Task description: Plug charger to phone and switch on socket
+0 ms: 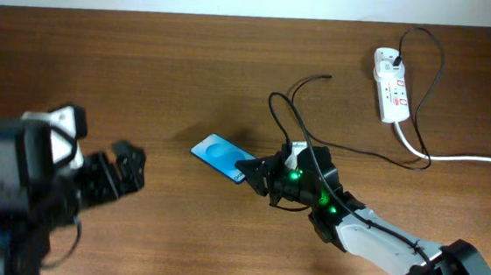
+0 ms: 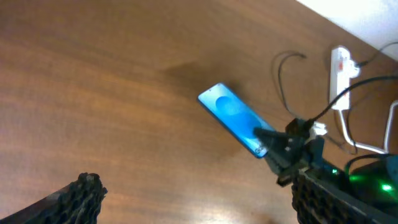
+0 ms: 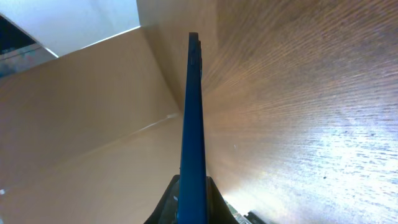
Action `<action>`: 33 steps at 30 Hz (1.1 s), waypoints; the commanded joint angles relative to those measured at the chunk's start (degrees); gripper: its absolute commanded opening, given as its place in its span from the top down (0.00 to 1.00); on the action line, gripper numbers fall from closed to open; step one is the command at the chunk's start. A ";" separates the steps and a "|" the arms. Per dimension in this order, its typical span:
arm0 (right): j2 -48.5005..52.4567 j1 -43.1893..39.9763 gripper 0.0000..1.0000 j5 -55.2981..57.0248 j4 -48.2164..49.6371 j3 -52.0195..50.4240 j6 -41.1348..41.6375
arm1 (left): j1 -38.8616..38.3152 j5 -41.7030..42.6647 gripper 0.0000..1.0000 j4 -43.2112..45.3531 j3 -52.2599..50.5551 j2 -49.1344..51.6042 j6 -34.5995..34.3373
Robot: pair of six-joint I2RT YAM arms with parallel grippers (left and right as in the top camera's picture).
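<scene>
The phone (image 1: 218,154), with a bright blue screen, lies near the table's middle. My right gripper (image 1: 248,169) is shut on its right end. In the right wrist view the phone (image 3: 193,118) stands edge-on between the jaws (image 3: 193,200). It also shows in the left wrist view (image 2: 231,116), held by the right gripper (image 2: 273,144). The white socket (image 1: 391,86) lies at the back right, also in the left wrist view (image 2: 339,65). The black charger cable (image 1: 285,105) loops from it, and its free tip (image 1: 328,75) lies on the table behind the phone. My left gripper (image 1: 125,168) is open and empty at the left, with its fingers wide apart (image 2: 205,202).
The socket's thick white cord (image 1: 472,158) runs to the right edge. A black cable passes over my right arm (image 1: 369,235). A pale wall runs along the table's far edge (image 1: 239,1).
</scene>
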 commanded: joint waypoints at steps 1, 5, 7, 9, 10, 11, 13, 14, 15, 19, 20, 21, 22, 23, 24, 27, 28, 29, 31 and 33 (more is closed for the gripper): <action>-1.25 -0.15 0.96 -1.60 3.61 0.55 -0.11 | 0.09 -0.28 0.01 0.44 -12.20 -4.92 -10.16; -1.22 -0.15 0.96 -1.42 13.22 0.55 7.85 | 0.09 22.95 0.01 14.80 -26.40 -7.21 -21.05; -1.22 -0.15 0.96 -1.36 13.25 0.55 12.17 | 0.09 22.93 0.01 19.19 -28.81 -7.19 -29.77; -1.22 -0.15 0.96 -1.40 12.24 0.55 12.13 | 0.09 22.80 0.01 22.29 -29.86 -7.15 -36.83; -1.22 -0.15 0.96 -1.60 10.95 0.55 12.28 | 0.09 21.57 0.01 23.21 -29.94 -7.15 -38.86; -1.22 -0.15 0.96 -3.50 8.50 0.55 15.67 | 0.09 19.12 0.00 23.74 -29.94 -7.15 -40.22; -1.22 -0.15 0.96 -5.49 6.60 0.55 21.16 | 0.09 17.20 0.01 23.78 -29.94 -6.93 -41.40; -1.22 -0.15 0.96 -5.46 6.99 0.55 22.25 | 0.07 17.20 0.01 24.04 -29.94 -6.62 -41.40; -1.22 -0.15 0.96 -5.42 8.52 0.55 22.21 | 0.02 17.20 0.01 24.22 -29.94 -5.88 -41.38; -1.22 -0.09 0.96 -4.52 15.61 0.55 22.25 | 0.02 17.59 0.01 24.20 -29.94 -0.20 -42.21; -1.22 -0.09 0.96 -4.55 16.22 0.55 22.84 | 0.02 18.51 0.01 24.22 -29.94 1.44 -43.58; -1.22 -0.09 0.96 -4.55 16.26 0.55 23.82 | 0.02 20.24 0.01 24.74 -29.94 3.48 -45.77; -1.22 -0.09 0.96 -4.37 16.28 0.55 25.22 | -0.20 21.77 0.01 26.27 -29.94 5.11 -46.36; -1.22 -0.02 0.96 -4.20 16.35 0.55 25.42 | -1.05 23.10 0.01 28.68 -29.94 6.97 -46.90; -1.22 0.28 0.96 -3.19 16.87 0.55 25.44 | -2.08 23.39 0.01 30.86 -29.94 8.35 -48.26; -1.22 2.67 0.96 1.44 17.20 0.55 25.42 | -6.27 23.32 0.01 38.69 -29.94 11.78 -53.99; -1.22 3.48 0.96 2.40 17.94 0.55 25.42 | -7.69 22.86 0.01 41.48 -29.94 12.79 -55.01; -1.22 4.00 0.96 2.84 18.95 0.57 25.42 | -8.61 22.58 0.01 43.36 -29.94 13.68 -55.15; -1.22 4.44 0.96 3.67 20.31 0.57 25.42 | -10.12 22.45 0.01 45.42 -29.94 15.54 -56.04; -1.22 4.44 0.96 3.67 20.81 0.55 25.42 | -11.15 22.45 0.01 46.18 -29.94 17.11 -57.92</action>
